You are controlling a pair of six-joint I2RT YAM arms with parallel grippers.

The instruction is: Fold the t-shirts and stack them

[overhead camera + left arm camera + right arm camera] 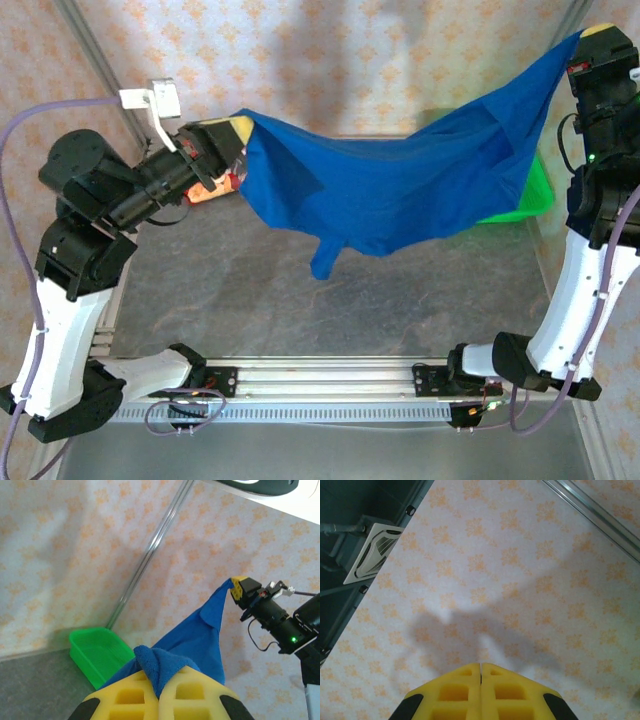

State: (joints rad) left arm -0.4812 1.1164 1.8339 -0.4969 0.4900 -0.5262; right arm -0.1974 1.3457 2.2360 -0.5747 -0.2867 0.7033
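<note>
A royal-blue t-shirt (400, 190) hangs stretched in the air above the table, sagging in the middle with a sleeve dangling down. My left gripper (240, 128) is shut on its left end; in the left wrist view the bunched blue cloth (160, 662) sits pinched between the yellow fingers (130, 695). My right gripper (600, 35) is raised high at the right, shut on the shirt's other corner, as the left wrist view shows (239, 587). In the right wrist view the gripper (480, 667) has its jaws pressed together, pointing at the wallpaper, with the cloth hidden.
A green plastic tub (538, 190) stands at the back right, partly behind the hanging shirt, and is seen again in the left wrist view (100, 650). A patch of red-orange cloth (212, 192) shows beneath the left gripper. The grey table (250, 290) lies under the shirt.
</note>
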